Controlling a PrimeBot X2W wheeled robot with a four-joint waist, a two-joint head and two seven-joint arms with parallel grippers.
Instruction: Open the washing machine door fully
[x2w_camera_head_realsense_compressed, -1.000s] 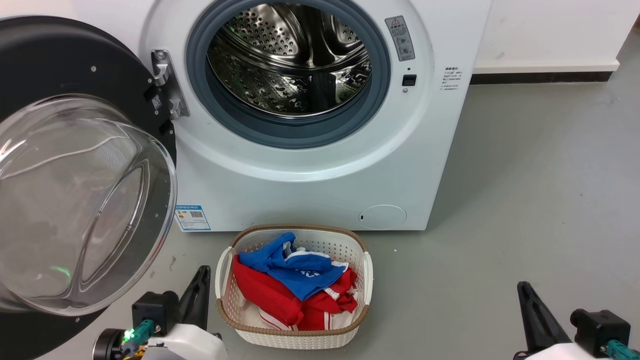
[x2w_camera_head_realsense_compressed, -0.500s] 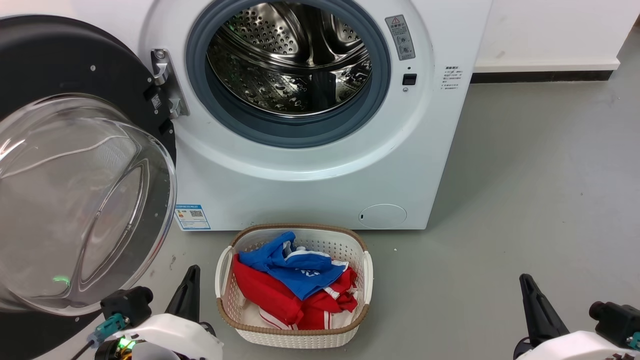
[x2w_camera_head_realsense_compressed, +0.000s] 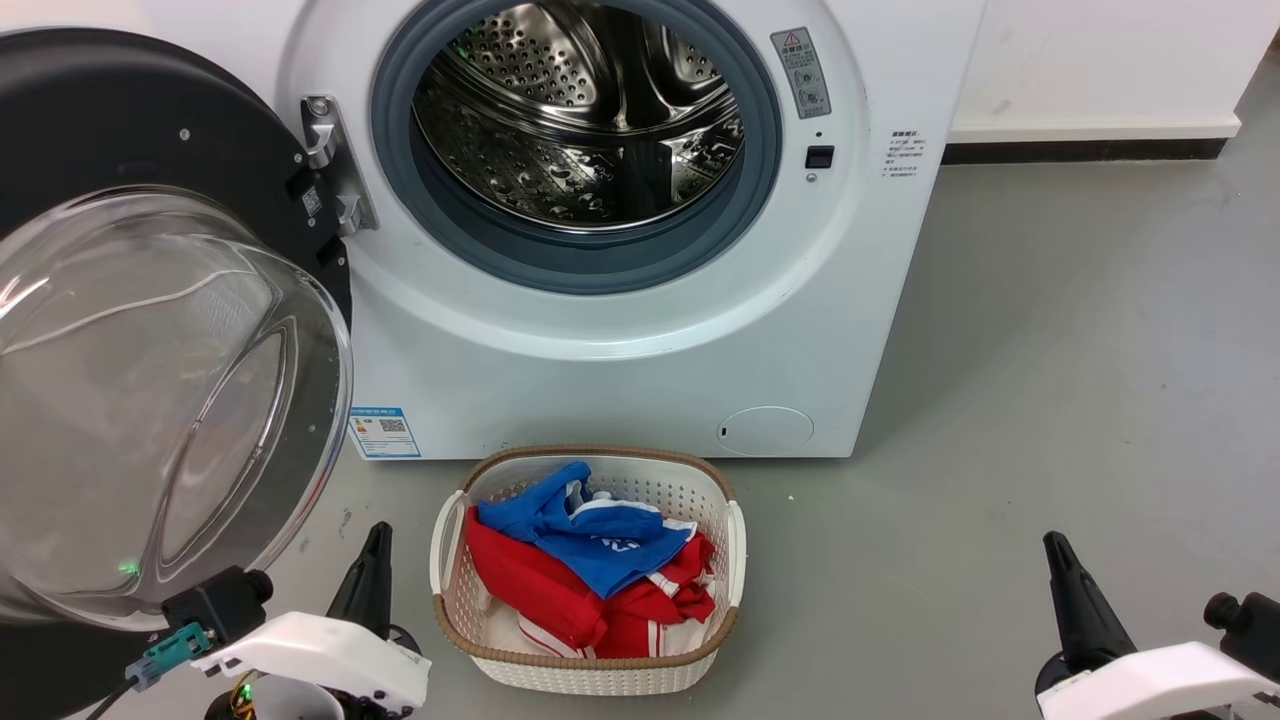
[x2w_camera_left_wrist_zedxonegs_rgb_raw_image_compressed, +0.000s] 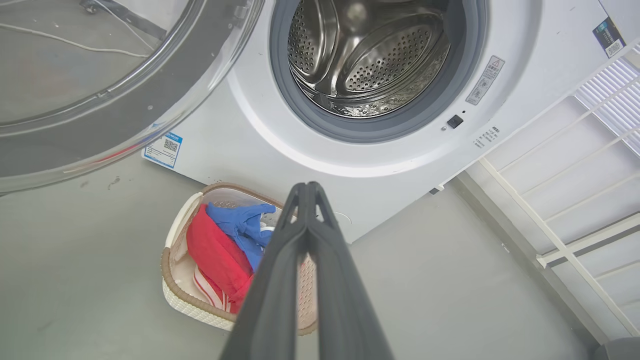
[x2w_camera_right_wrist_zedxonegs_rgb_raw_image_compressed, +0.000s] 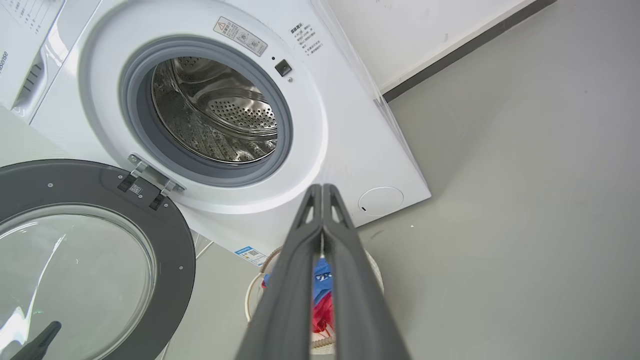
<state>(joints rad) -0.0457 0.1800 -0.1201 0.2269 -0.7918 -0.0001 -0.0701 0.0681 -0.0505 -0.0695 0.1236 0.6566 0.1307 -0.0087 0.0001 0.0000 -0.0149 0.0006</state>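
While the washing machine door (x2w_camera_head_realsense_compressed: 150, 130) stood swung wide on its metal hinge (x2w_camera_head_realsense_compressed: 325, 150), to the robot's left of the washing machine (x2w_camera_head_realsense_compressed: 620, 370), its clear bulging window faced the head camera. The left gripper (x2w_camera_head_realsense_compressed: 377, 535) sat low near the door's lower rim, fingers pressed together on nothing. The right gripper (x2w_camera_head_realsense_compressed: 1053, 545), well apart over the floor, was likewise clenched and empty. A blue label (x2w_camera_head_realsense_compressed: 385, 432) with a QR code sat low on the machine's front, and a grey warning sticker (x2w_camera_head_realsense_compressed: 800, 75) bore a red triangle. The small print (x2w_camera_head_realsense_compressed: 903, 157) beside it was too fine to read. White lettering on the blue garment (x2w_camera_head_realsense_compressed: 590, 545) in the basket (x2w_camera_head_realsense_compressed: 590, 685) was illegible.
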